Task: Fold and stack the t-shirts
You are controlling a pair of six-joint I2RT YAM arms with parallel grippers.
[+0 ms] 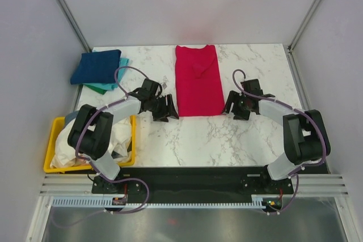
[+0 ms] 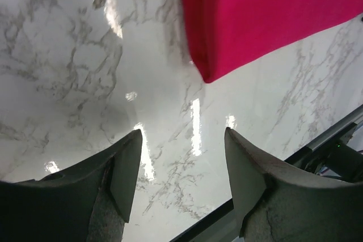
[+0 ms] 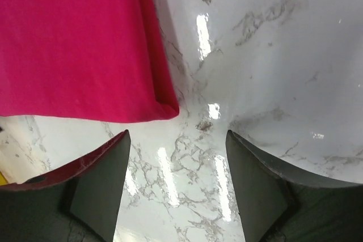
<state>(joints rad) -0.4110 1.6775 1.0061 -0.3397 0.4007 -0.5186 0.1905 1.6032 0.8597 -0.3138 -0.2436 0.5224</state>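
Note:
A crimson t-shirt (image 1: 198, 80) lies folded into a long strip in the middle of the marble table (image 1: 204, 137). My left gripper (image 1: 168, 109) is open and empty just off the strip's near left corner, which shows in the left wrist view (image 2: 266, 15). My right gripper (image 1: 232, 106) is open and empty just off the near right corner, seen in the right wrist view (image 3: 79, 43). Folded navy (image 1: 97, 66) and teal (image 1: 111, 83) shirts are stacked at the far left.
A yellow bin (image 1: 55, 134) holding white cloth (image 1: 116, 140) stands at the near left beside the left arm. Grey walls close in the table on three sides. The table's near edge runs along a black rail (image 1: 198, 173).

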